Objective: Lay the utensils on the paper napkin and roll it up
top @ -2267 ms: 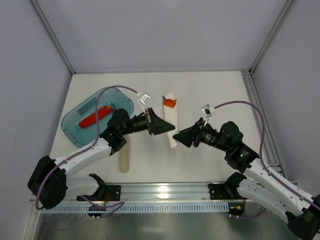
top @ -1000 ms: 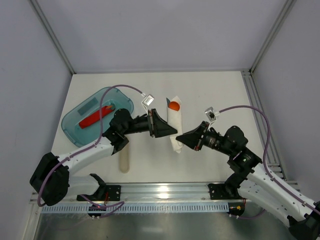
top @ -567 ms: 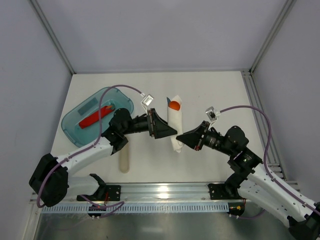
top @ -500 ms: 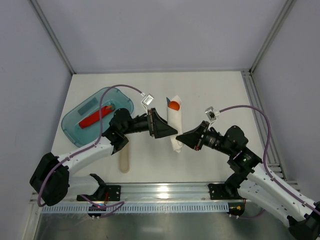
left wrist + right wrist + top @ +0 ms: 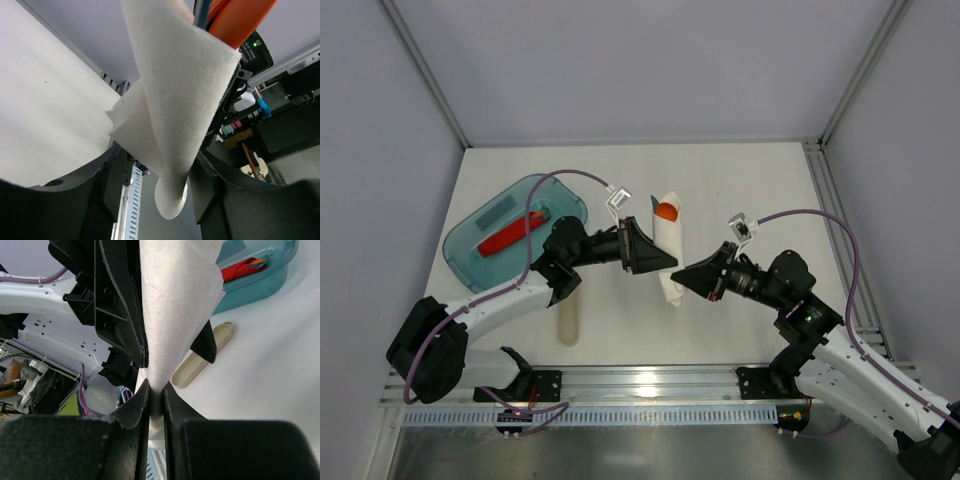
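The paper napkin (image 5: pixel 670 250) is rolled around an orange utensil (image 5: pixel 666 211) that pokes from its far end, at mid-desk (image 5: pixel 750 190). The right pincer (image 5: pixel 156 399) pinches its near tip. The left pincer (image 5: pixel 159 167) straddles the roll, fingers spread.

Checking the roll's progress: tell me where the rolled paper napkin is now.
In the top external view, the rolled paper napkin is mid-table between the left end effector and right end effector, right of the teal tray.
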